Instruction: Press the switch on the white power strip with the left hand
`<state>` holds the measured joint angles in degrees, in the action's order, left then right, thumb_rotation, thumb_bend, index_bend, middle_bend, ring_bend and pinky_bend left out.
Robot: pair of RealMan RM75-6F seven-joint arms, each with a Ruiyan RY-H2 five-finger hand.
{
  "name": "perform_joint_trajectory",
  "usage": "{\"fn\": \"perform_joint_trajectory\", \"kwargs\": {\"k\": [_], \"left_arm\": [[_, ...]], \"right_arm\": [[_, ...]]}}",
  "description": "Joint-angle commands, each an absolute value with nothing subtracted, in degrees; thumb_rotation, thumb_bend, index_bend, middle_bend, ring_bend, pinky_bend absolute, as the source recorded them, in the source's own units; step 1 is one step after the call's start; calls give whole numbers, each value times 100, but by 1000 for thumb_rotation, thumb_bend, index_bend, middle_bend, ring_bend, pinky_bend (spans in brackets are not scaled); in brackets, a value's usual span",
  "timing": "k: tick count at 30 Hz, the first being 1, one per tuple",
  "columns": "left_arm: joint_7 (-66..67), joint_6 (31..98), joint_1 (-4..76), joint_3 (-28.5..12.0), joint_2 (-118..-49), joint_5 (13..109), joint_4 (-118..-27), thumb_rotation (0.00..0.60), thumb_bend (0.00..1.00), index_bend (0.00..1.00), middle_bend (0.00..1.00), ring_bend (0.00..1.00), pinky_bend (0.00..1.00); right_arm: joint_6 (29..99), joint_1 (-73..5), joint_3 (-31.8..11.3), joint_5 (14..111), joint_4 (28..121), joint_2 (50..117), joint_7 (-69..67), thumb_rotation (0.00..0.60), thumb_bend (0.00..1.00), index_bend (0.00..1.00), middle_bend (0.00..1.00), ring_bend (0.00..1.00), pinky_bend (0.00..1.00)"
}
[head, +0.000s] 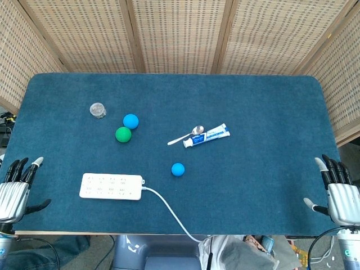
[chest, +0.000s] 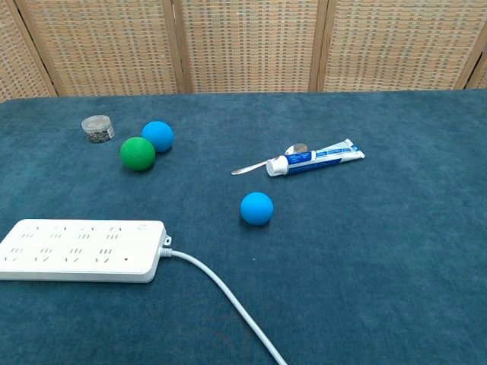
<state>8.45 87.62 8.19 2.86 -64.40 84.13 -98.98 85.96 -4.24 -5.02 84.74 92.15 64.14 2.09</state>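
The white power strip [head: 111, 187] [chest: 80, 250] lies flat near the table's front left, its white cable [head: 169, 212] [chest: 225, 304] running off the front edge. My left hand [head: 13, 192] hovers at the table's front left corner, well left of the strip, fingers spread and holding nothing. My right hand [head: 336, 193] hangs open at the front right corner, far from everything. Neither hand shows in the chest view.
A green ball [head: 123, 134] [chest: 138, 153] and a blue ball [head: 130, 121] [chest: 157, 135] sit behind the strip, beside a small jar [head: 98, 109] [chest: 97, 128]. Another blue ball [head: 178, 169] [chest: 257, 208] lies mid-table. A toothpaste tube [head: 207, 136] [chest: 315, 158] and spoon [head: 185, 135] [chest: 268, 163] lie further back.
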Motion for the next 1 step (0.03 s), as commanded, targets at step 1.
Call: {"fn": "perform_joint_trajectory", "kwargs": {"k": [1], "left_arm": [[704,8684,806,273,-6426,8433,-9923,600,0,0,0,0,0]], "right_arm": [[8594,-420,-498,8474,9214,6410,206,600,0,0,0,0,0]]}}
